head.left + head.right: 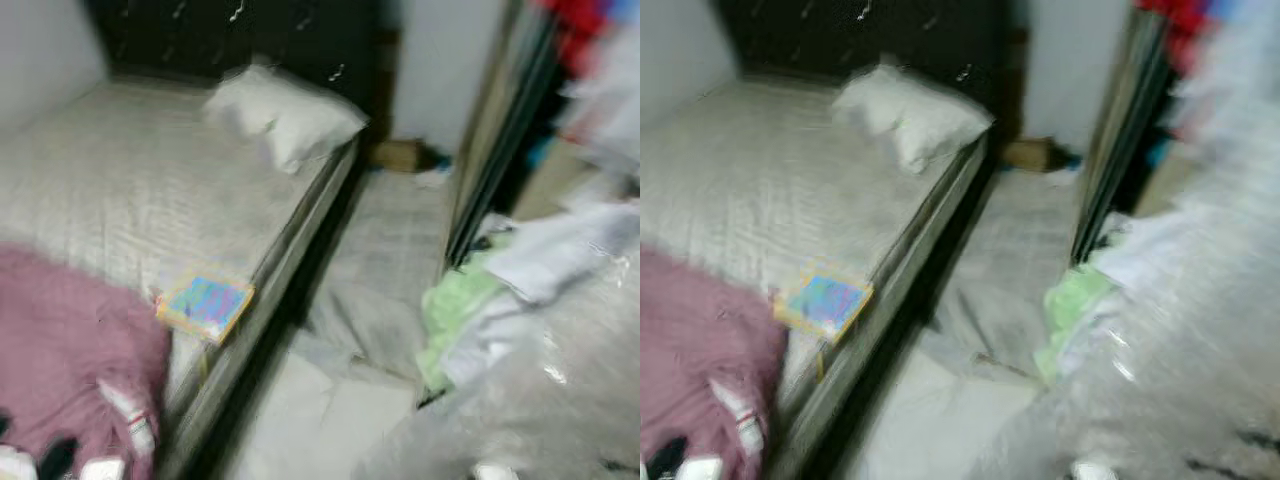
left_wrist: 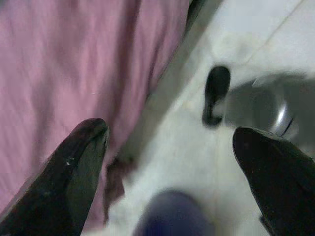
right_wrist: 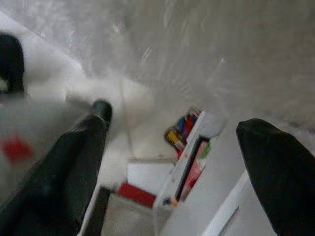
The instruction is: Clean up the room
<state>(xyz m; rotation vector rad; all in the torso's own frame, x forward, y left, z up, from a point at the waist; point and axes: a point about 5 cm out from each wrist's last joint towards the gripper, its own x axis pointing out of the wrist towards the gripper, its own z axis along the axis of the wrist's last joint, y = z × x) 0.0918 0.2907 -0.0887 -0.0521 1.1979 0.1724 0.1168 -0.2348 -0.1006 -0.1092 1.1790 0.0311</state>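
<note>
A bed (image 1: pixel 120 190) with a pale quilted cover takes up the left of the blurred head views. On it lie a white pillow (image 1: pixel 285 115), a colourful book (image 1: pixel 205 305) near the side edge, and a pink fuzzy blanket (image 1: pixel 70 350) at the near end. A heap of white and green clothes (image 1: pixel 500 290) spills out at the right. My left gripper (image 2: pixel 170 132) hangs open over the white floor beside the pink blanket (image 2: pixel 74 64). My right gripper (image 3: pixel 174 118) is open too, empty, near crinkled clear plastic (image 3: pixel 197 44).
A narrow strip of floor (image 1: pixel 390 260) with grey-white tiles runs between the bed and a wardrobe (image 1: pixel 500 150) at the right. A brown box (image 1: pixel 400 155) stands at its far end by the wall. Clear plastic (image 1: pixel 540 400) lies at the near right.
</note>
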